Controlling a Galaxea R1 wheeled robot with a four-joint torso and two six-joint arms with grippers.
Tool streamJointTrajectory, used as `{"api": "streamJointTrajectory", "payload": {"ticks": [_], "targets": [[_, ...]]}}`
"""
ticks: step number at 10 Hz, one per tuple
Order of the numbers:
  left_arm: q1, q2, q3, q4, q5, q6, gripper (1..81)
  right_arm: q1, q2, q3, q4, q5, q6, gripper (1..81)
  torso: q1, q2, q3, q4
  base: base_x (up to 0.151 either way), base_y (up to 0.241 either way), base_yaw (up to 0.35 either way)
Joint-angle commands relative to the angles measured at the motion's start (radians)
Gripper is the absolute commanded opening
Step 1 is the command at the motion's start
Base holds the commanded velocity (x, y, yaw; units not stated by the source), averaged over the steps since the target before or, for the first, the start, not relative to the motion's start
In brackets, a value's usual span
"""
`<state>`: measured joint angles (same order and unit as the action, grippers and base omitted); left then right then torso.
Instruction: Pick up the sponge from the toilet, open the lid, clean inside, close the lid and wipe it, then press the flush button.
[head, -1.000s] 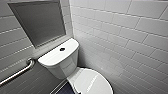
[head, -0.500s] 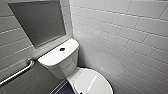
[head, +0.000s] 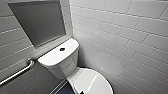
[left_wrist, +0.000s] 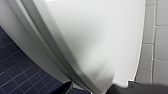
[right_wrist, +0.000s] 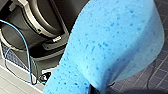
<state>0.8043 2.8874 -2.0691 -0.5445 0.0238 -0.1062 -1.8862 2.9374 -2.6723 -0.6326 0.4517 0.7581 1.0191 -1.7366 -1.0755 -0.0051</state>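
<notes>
One bright blue sponge (right_wrist: 112, 47) is off the toilet (head: 62, 62), pinched in the right gripper (right_wrist: 99, 90). It is held above dark blue floor tiles (right_wrist: 155, 75), with the robot's own base (right_wrist: 37, 30) and a thin blue cable (right_wrist: 15, 27) behind it. The left gripper (left_wrist: 95, 90) hangs close over the lid (left_wrist: 95, 37), near its rim. It is spread wide open. The lid is down on the toilet's bowl, white and glossy. Behind it, in the middle of the tank top, sits the small dark flush button (head: 62, 49). A metal grab bar (head: 17, 72) runs along the wall beside the toilet's tank. A grey recessed panel (head: 37, 22) is set in the wall above the tank.
</notes>
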Motion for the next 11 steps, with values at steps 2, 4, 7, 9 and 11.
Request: {"api": "streamJointTrajectory", "payload": {"ticks": [2, 4, 7, 9, 11], "targets": [[-0.15, 0.038, 0.003, -0.018, 0.061, -0.006, 81.1, -0.045, -0.008, -0.001, -0.03, -0.057, -0.002, 1.0, 0.0, 0.0, 0.0, 0.0, 0.0, 0.0, 0.0], [-0.171, 0.064, -0.042, -0.038, 0.062, -0.006, 81.1, -0.043, -0.007, -0.001, -0.03, -0.057, 0.0, 1.0, 0.0, 0.0, 0.0, 0.0, 0.0, 0.0, 0.0], [-0.176, 0.058, -0.023, -0.052, 0.073, -0.007, 81.1, -0.04, -0.007, -0.001, -0.03, -0.057, 0.003, 1.0, 0.0, 0.0, 0.0, 0.0, 0.0, 0.0, 0.0], [-0.168, 0.029, 0.03, -0.06, 0.073, -0.006, 81.1, -0.04, -0.007, -0.001, -0.032, -0.059, 0.003, 1.0, 0.0, 0.0, 0.0, 0.0, 0.0, 0.0, 0.0], [-0.155, 0.007, 0.057, -0.061, 0.073, -0.009, 81.1, -0.04, -0.006, 0.003, -0.033, -0.059, 0.001, 1.0, 0.0, 0.0, 0.0, 0.0, 0.0, 0.0, 0.0]]}}
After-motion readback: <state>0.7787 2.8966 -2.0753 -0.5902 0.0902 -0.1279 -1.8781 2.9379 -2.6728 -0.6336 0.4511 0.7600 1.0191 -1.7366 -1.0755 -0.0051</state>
